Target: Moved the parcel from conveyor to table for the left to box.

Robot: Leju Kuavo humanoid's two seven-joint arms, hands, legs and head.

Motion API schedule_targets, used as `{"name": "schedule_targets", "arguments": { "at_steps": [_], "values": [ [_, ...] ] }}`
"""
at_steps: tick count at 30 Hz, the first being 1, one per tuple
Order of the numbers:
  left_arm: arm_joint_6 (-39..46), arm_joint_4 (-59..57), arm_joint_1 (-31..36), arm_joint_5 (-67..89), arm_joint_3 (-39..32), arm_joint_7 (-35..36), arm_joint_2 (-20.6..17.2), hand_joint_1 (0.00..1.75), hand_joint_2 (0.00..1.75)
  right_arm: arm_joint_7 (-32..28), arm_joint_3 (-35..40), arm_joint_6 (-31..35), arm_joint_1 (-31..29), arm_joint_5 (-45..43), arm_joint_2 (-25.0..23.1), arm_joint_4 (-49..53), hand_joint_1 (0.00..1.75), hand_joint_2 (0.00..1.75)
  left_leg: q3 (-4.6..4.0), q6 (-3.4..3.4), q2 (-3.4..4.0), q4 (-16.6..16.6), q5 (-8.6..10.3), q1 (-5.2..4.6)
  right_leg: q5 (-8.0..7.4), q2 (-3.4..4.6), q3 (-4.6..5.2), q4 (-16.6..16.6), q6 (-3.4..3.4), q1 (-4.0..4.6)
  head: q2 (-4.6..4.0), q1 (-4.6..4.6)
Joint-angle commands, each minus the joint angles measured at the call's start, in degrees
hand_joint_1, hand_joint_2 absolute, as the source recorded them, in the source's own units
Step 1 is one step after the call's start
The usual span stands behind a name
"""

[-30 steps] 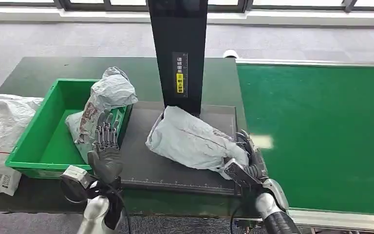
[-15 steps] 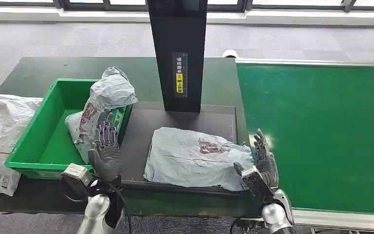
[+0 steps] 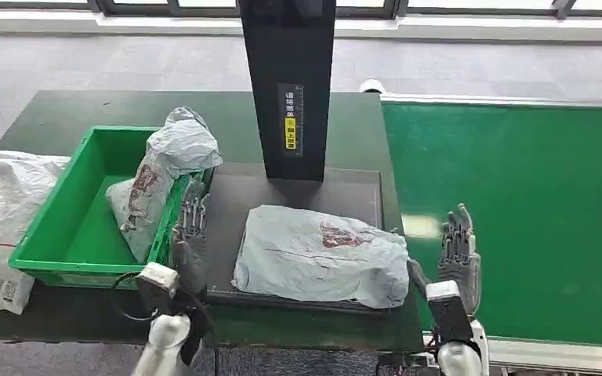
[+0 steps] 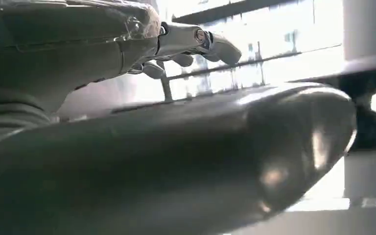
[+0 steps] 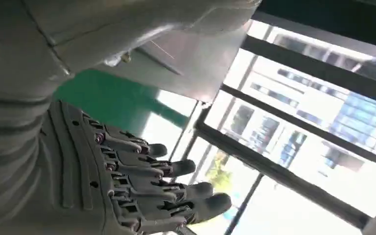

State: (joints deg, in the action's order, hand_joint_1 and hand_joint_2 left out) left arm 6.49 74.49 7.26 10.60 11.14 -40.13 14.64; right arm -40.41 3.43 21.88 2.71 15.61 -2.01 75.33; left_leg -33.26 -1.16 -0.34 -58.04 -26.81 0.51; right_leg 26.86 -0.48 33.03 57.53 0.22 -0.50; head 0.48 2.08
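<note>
The grey parcel [image 3: 321, 254] lies flat on the surface [image 3: 125, 110] between both empty hands, left hand [image 3: 190, 247] and right hand [image 3: 458, 262], fingers spread.

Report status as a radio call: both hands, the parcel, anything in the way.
Right hand open, over the conveyor, off the parcel. Left hand open beside the green bin. Parcel flat on the black tray, nothing on top. Black post stands behind.

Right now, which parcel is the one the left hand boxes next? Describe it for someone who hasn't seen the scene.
Find the black upright post; at its foot lies a dark flat tray. The grey parcel lies flat on that tray, untouched between both hands. Its lookalike, the other grey bag, leans in the green bin.
</note>
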Motion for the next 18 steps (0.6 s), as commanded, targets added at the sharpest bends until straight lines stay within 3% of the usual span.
{"name": "schedule_targets", "arguments": {
  "at_steps": [1, 3, 4, 6, 7, 10, 18],
  "values": [
    [0.5, -7.5, 3.4, 0.3, 6.8, 0.1, -3.9, 0.00, 0.00, 0.4, 2.6, 0.2, 3.8, -0.3, 0.7, 9.5, 0.00, 1.75, 0.17, 0.05, 0.16, 0.1, 0.01, -0.06, -0.04, 0.17, -0.09, -0.1, -0.02, -0.05, 0.00, 0.00],
    [0.5, -7.5, 3.4, 0.3, 6.8, 0.1, -3.9, 0.00, 0.00, 0.4, 2.6, 0.2, 3.8, -0.3, 0.7, 9.5, 0.00, 1.75, 0.15, 0.04, 0.12, 0.1, 0.04, -0.04, -0.06, 0.13, -0.07, -0.1, -0.02, -0.04, 0.00, 0.00],
    [7.7, -20.1, 7.4, 23.3, 11.6, 8.0, -2.5, 0.00, 0.00, 0.4, 4.7, 1.3, 8.5, -2.7, 1.0, 20.1, 0.00, 1.75, 0.09, 0.05, 0.06, 0.1, 0.03, -0.06, -0.02, 0.08, -0.02, 0.0, 0.00, -0.06, 0.00, 0.00],
    [13.0, -27.2, 10.2, 32.3, 13.7, 10.1, 0.2, 0.00, 0.00, 0.4, 5.3, 0.2, 12.2, -1.6, 0.3, 25.9, 0.00, 1.75, 0.06, 0.06, -0.31, 0.1, 0.06, -0.11, 0.09, -0.27, -0.07, 0.0, 0.01, -0.11, 0.00, 0.00],
    [15.2, -29.1, 11.0, 35.4, 14.5, 11.9, 0.6, 0.00, 1.75, 0.4, 5.5, -0.1, 12.7, -1.1, 0.1, 26.8, 0.00, 1.75, 0.12, 0.08, -0.46, 0.1, 0.10, -0.11, 0.09, -0.41, -0.14, -0.1, 0.01, -0.10, 0.00, 0.02],
    [18.7, -36.4, 14.5, 46.0, 16.9, 19.8, 2.3, 0.00, 1.75, 0.4, 5.7, -1.4, 13.0, 0.0, -0.5, 27.8, 0.00, 1.75, 0.05, 0.14, -0.38, 0.0, 0.05, -0.09, 0.09, -0.47, -0.17, -0.1, 0.04, -0.08, 0.00, 0.00],
    [18.7, -36.4, 14.5, 46.0, 16.9, 19.8, 2.3, 0.00, 1.75, 0.4, 5.7, -1.4, 13.0, 0.0, -0.5, 27.8, 0.00, 1.75, 0.15, 0.13, 0.08, 0.1, 0.02, -0.08, -0.01, 0.04, -0.10, -0.1, -0.01, -0.08, 0.00, 0.00]
  ]
}}
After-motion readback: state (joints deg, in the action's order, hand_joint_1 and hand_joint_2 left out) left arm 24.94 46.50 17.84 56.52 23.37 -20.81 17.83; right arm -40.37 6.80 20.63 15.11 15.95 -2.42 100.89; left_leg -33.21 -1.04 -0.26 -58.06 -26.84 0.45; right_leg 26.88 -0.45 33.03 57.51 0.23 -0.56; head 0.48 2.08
